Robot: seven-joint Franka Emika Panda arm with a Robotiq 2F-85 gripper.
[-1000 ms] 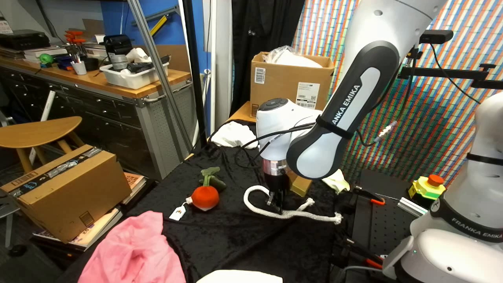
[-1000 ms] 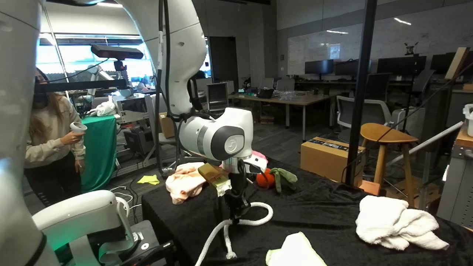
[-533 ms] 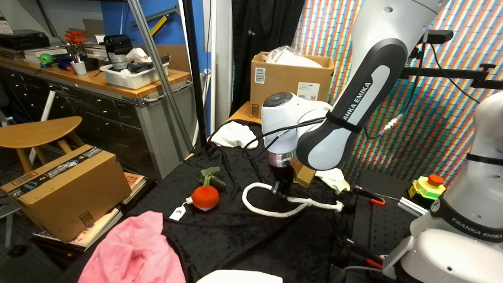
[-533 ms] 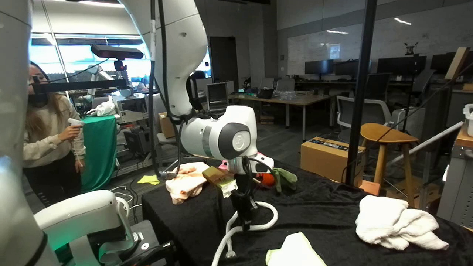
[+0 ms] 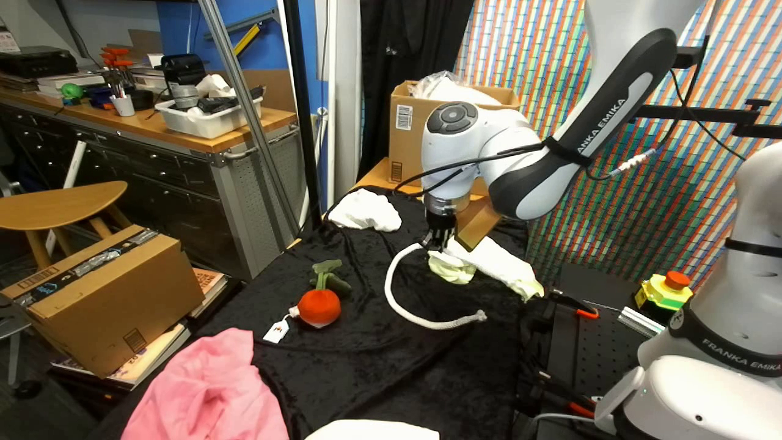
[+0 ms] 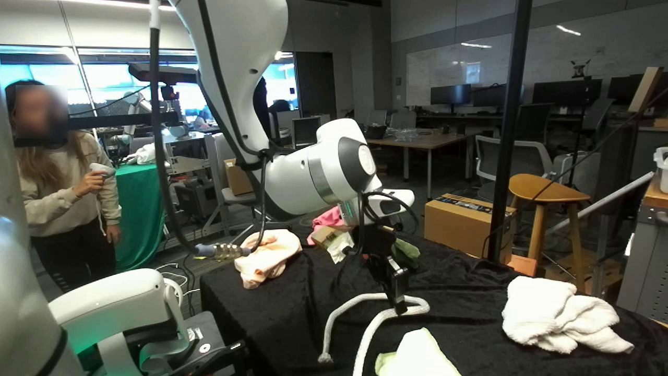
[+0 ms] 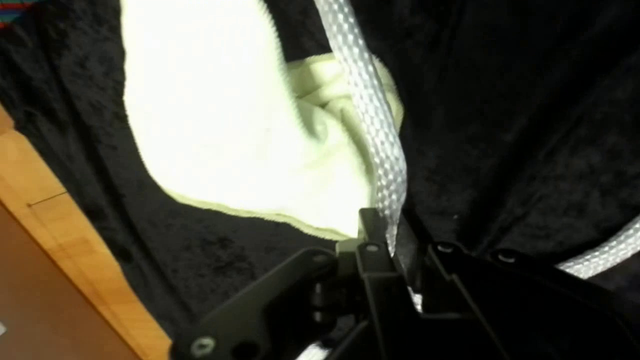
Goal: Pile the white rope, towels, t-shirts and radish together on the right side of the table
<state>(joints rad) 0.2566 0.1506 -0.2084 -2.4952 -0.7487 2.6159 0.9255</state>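
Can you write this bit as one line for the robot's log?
gripper: shut on white rope | radish: on table, apart from white rope | pink cloth: on table | task: not finished

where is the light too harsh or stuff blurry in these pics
In the wrist view, much of the pale cloth is washed out, though the white rope shows its weave; in an exterior view, the white cloth at the bottom edge is blown out; in an exterior view, the windows glare and the person's face is blurred over.
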